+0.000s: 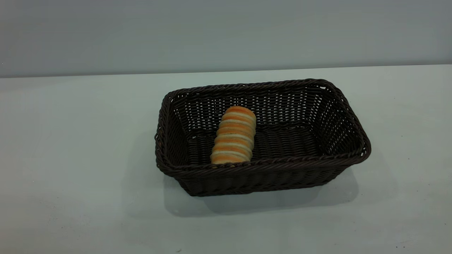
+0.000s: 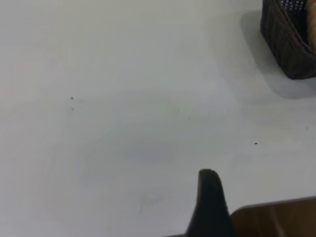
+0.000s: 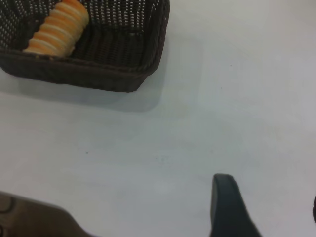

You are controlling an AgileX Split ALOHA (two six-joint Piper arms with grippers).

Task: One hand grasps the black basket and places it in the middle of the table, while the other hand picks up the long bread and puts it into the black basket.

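The black basket (image 1: 261,165) stands near the middle of the table (image 1: 70,158). The long bread (image 1: 233,135) lies inside it, left of its centre, with one end against the near wall. Neither arm shows in the exterior view. My left gripper (image 2: 212,197) hovers over bare table, well away from the basket's corner (image 2: 289,44). My right gripper (image 3: 269,197) is open and empty over bare table, a good way from the basket (image 3: 98,69) and the bread (image 3: 57,29). One right finger shows fully, the other only as a sliver at the frame edge.
A brown wood-like surface shows at the edge of the left wrist view (image 2: 276,217) and of the right wrist view (image 3: 34,217). A plain grey wall (image 1: 226,35) stands behind the table.
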